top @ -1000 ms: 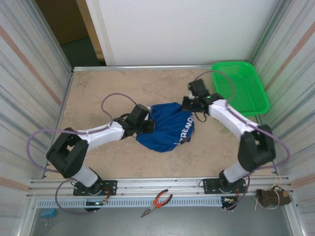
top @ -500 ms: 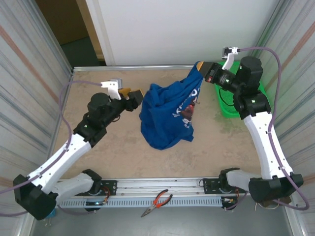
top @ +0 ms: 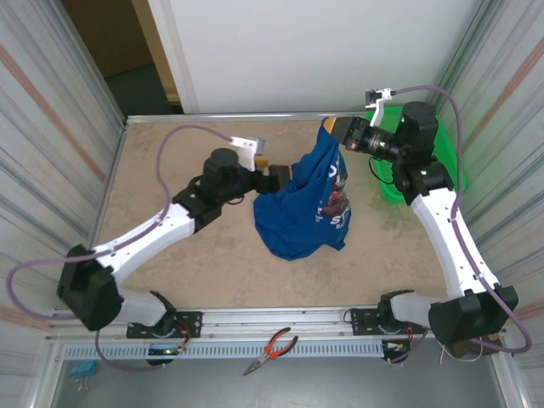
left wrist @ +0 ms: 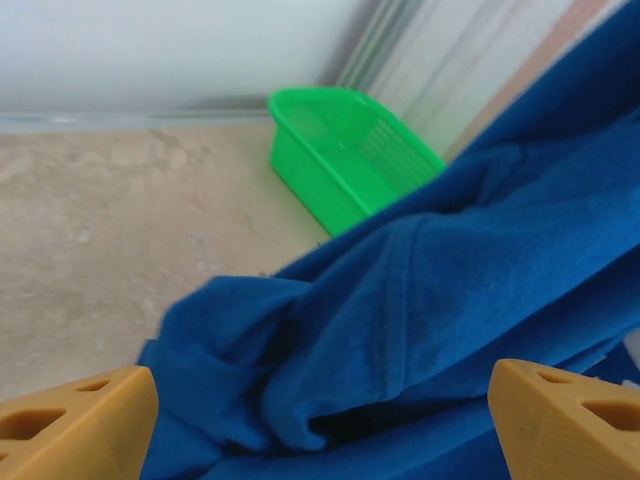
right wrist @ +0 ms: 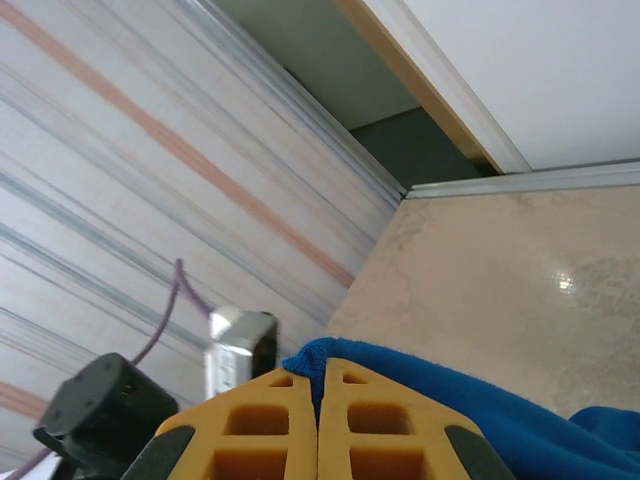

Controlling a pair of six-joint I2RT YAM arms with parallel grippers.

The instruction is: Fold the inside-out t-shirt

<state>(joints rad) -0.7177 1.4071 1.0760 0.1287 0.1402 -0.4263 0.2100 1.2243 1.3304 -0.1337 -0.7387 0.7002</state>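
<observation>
**mako:** ok, starting at the near edge, what's there?

**jt:** red-handled pliers (top: 270, 348) lying on the rail between the two arm bases. Past that is the beige worktop (top: 204, 255), and the near-left part is just bare stone pattern.

**mako:** and the shirt?

**jt:** the shirt (top: 297, 212) is about mid-worktop, a bit right of centre. There's a bunched blue heap low down, and one end is hauled up and back toward the far right. White lettering shows on its right side, too small for me to read. The bottom looks like it's resting on the worktop, but I can't swear to it.

**mako:** who's got hold of it?

**jt:** not the left one. The left tool (top: 274, 168) is right at the shirt's upper-left edge with its jaws spread wide. On its wrist cam the two yellow fingers (left wrist: 75, 420) sit at opposite bottom corners, with blue cloth in front of the gap and nothing pinched. Can't tell if it's brushing the cloth.

**mako:** so the right one then

**jt:** yep. The right tool (top: 340, 129) is up high and further back, with its jaws pressed together on a blue edge of the shirt. On its wrist cam the cloth pokes out right at the seam between the fingers (right wrist: 270, 430), and the rest drapes away from there.

**mako:** anything behind that?

**jt:** a green mesh basket (left wrist: 345, 150) in the far-right corner, sitting against the wall well apart from the shirt.
</observation>
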